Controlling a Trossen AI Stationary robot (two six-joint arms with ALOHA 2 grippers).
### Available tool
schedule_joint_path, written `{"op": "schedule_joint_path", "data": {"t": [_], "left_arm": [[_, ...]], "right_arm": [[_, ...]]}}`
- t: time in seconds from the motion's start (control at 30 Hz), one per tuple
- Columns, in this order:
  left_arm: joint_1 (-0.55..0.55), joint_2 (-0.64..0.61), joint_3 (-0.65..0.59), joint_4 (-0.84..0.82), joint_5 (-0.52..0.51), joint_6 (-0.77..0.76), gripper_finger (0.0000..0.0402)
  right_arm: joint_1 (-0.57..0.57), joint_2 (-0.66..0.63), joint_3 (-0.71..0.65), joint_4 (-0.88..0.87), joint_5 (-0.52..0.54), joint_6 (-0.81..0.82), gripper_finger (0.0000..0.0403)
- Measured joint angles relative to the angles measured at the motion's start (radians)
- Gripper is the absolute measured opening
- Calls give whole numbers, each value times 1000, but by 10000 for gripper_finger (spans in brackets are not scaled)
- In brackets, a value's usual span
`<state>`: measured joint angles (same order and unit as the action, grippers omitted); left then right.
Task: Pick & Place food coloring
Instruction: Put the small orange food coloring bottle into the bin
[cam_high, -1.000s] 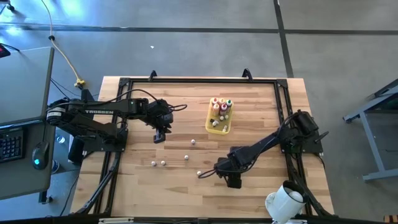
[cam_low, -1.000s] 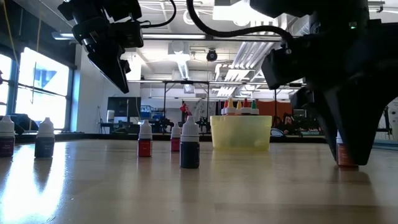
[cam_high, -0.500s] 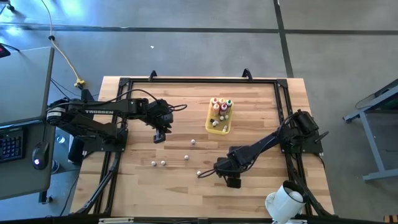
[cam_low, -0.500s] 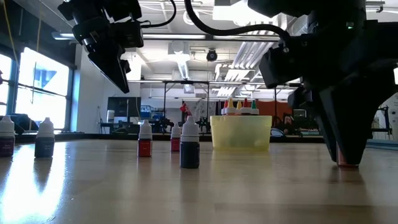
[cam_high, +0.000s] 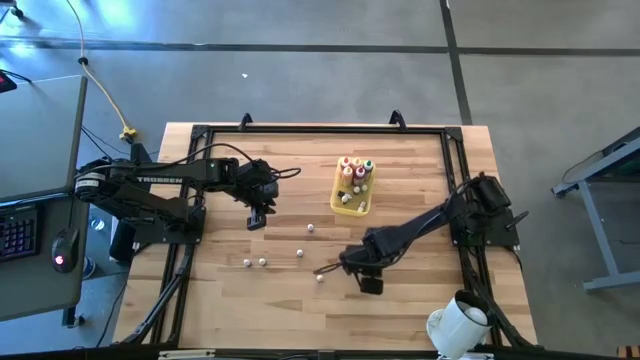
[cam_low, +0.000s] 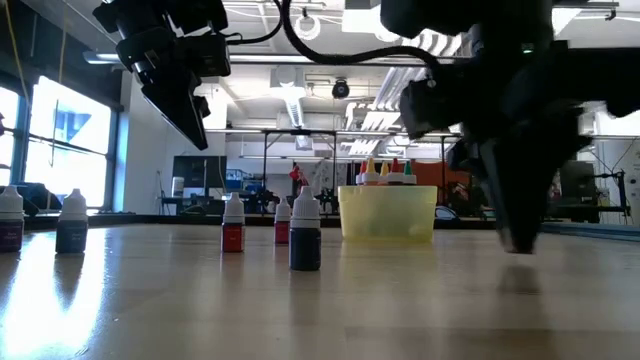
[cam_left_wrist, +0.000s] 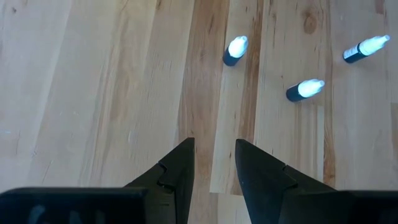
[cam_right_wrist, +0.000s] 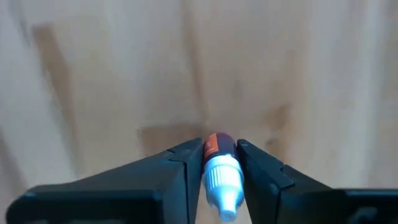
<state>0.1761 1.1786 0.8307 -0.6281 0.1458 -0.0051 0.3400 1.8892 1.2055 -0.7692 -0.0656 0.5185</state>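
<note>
Right gripper (cam_right_wrist: 211, 168) has a food coloring bottle (cam_right_wrist: 219, 173) pinched between its two dark fingers, white nozzle toward the wrist camera and a reddish band on the body, and the wooden table (cam_right_wrist: 99, 74) below looks blurred. From the high view that gripper (cam_high: 368, 277) sits over the near centre-right of the table (cam_high: 420, 290), and in the low view it (cam_low: 520, 235) hangs clear of the surface with a gap and a faint shadow under its tip. Just beside it on the wood stands one loose bottle (cam_high: 320, 278), and farther toward the left arm come another (cam_high: 300, 253), a pair side by side (cam_high: 255, 262), and one more (cam_high: 311, 228) nearer the yellow tray (cam_high: 364, 205). That tray holds a cluster of upright bottles with coloured caps (cam_high: 355, 168), which show over its rim in the low view too (cam_low: 388, 173). Left gripper (cam_high: 256, 218) hovers over the left-centre of the table, raised, its fingers (cam_left_wrist: 177, 174) parted with bare wood between them and nothing held; three upright bottles, one of them (cam_left_wrist: 235, 51), stand on the planks ahead of it.
</note>
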Motion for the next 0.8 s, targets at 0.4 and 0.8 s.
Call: {"op": "schedule_joint_path", "data": {"t": [0.4, 0.8], "left_arm": [[0, 0, 0, -2, 0, 0, 115], [0, 0, 0, -2, 0, 24, 115]], "right_arm": [[-235, -2, 226, -237, 238, -296, 79], [-533, -3, 239, -163, 148, -577, 75]]}}
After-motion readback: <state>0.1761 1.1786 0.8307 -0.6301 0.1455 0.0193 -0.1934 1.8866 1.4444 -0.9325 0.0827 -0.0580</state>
